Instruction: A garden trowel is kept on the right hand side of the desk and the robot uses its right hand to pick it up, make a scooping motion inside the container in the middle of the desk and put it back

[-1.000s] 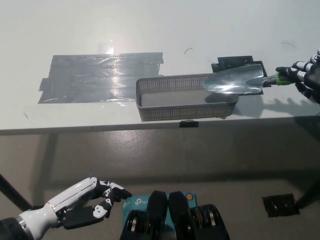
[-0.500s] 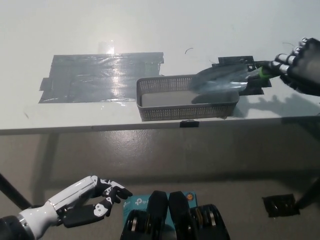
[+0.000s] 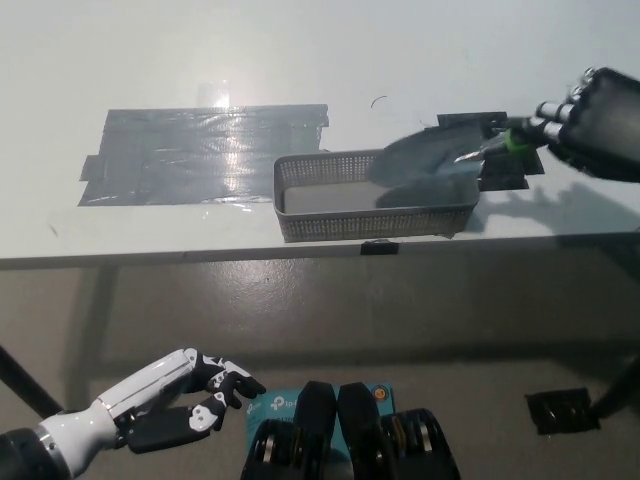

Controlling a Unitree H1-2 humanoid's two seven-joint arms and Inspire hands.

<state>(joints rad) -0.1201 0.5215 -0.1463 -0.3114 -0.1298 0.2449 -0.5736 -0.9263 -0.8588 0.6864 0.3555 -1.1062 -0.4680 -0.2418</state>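
Observation:
My black right hand [image 3: 590, 125] is at the right edge of the desk, shut on the green-banded handle of the garden trowel [image 3: 425, 160]. The trowel's grey metal blade points left and is held above the right end of the grey mesh container [image 3: 330, 215], which stands in the middle of the desk near its front edge. The blade looks blurred. My white left hand [image 3: 165, 405] rests below the desk at the lower left, its fingers loosely apart and holding nothing.
A large patch of grey tape [image 3: 200, 150] covers the desk left of the container. A black tape mark [image 3: 500, 165] lies behind the trowel at the right. The desk's front edge [image 3: 200, 258] runs just below the container.
My right hand has lifted and moved up-left, bringing the trowel blade farther left above the container. The left hand has barely moved.

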